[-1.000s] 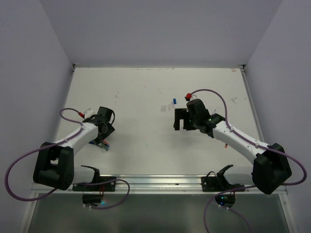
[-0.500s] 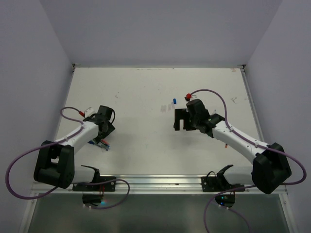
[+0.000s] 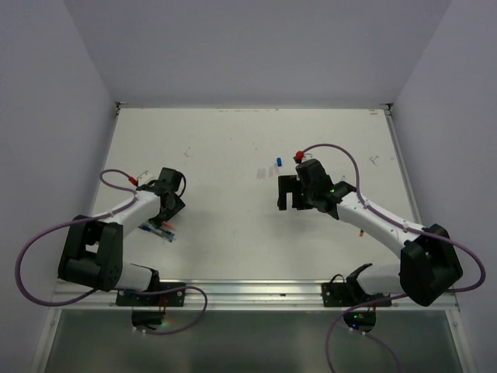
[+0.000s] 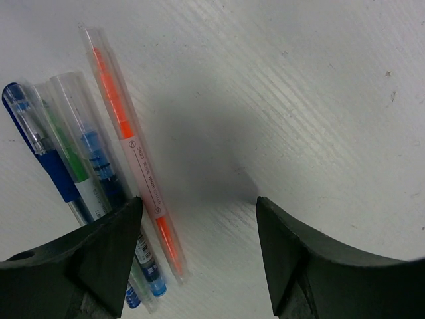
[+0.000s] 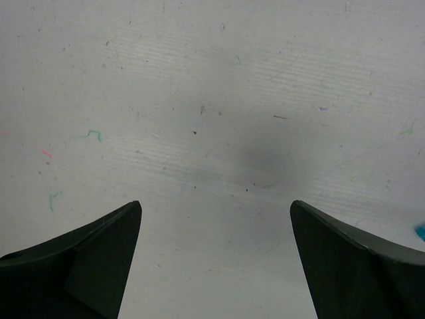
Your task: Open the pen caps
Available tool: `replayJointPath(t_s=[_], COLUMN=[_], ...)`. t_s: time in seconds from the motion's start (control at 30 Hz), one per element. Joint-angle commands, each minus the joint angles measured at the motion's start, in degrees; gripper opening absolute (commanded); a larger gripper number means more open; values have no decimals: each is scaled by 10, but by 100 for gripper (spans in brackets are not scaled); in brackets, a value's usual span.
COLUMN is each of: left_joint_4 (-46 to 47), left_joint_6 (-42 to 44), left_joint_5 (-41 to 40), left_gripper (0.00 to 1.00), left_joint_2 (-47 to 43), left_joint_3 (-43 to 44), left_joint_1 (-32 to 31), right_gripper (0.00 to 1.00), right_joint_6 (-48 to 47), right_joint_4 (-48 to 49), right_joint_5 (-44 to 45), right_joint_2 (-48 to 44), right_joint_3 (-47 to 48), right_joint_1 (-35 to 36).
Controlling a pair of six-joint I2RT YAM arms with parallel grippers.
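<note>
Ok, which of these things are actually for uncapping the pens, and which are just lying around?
For the job:
small blue plastic cap
bundle of clear plastic pens, orange, green and blue

Just lying about:
looping purple cables
green ink squiggle

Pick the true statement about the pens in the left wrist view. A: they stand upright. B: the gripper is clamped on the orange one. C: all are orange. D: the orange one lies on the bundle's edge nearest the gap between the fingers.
D: the orange pen lies flat, rightmost of the pens, next to the table showing inside the open left gripper.
</note>
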Motion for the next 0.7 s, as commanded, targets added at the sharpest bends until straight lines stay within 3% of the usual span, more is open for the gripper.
replayJointPath(t_s=[0.0,0.2,0.4,0.53,0.67], left_joint_4=[21,38,68,90,112], left_joint_6=[-7,-4,6,15,31], left_joint_5=[-27,-32,-11,-1,20], left_gripper=[72,67,36,1,0], left_joint_2=[3,4,34,47,54], left_joint_3=[11,0,1,1,8], left_joint_1=[4,3,3,3,3], right_gripper=[99,99,99,98,99], right_joint_6=[-11,-10,-10,-15,-15], right_joint_4=[15,14,7,6,0], right_joint_5=[11,11,20,22,30], right_joint_2=[1,3,-5,-13,-22], right_joint_3=[0,-2,-3,-6,-9], right_joint_1=[2,2,2,2,2])
